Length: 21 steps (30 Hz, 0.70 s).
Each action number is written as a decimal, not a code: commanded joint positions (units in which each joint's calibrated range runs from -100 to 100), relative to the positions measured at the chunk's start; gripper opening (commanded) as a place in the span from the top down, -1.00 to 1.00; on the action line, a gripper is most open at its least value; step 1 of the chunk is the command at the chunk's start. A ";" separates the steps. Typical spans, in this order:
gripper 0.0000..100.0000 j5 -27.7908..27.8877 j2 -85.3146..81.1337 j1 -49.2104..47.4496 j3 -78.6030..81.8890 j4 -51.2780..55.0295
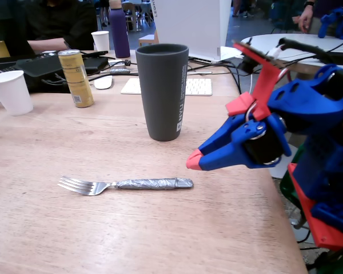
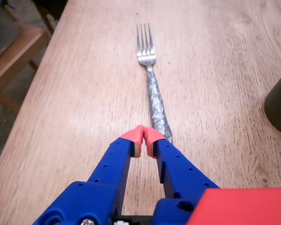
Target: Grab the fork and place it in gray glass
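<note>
Fork (image 2: 152, 89) flat on worktop (image 1: 131, 228), untouched; gripper (image 2: 143, 137) above handle end, jaws closed and empty: open wide, descend over taped handle, then close.

The blue arm (image 1: 308, 114) reaches in from the right in the fixed view, its gripper (image 2: 144, 138) low, red tips pressed together.

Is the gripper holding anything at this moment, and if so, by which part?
Nothing is held. The gripper has its tips shut together on nothing, above the table, near the taped handle end of the fork, which lies flat and untouched.
</note>
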 commanded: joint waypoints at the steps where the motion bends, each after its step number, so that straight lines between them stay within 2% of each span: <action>1: 1.00 0.34 -0.54 -0.17 0.34 0.19; 21: 1.00 0.34 -0.54 0.33 0.34 0.11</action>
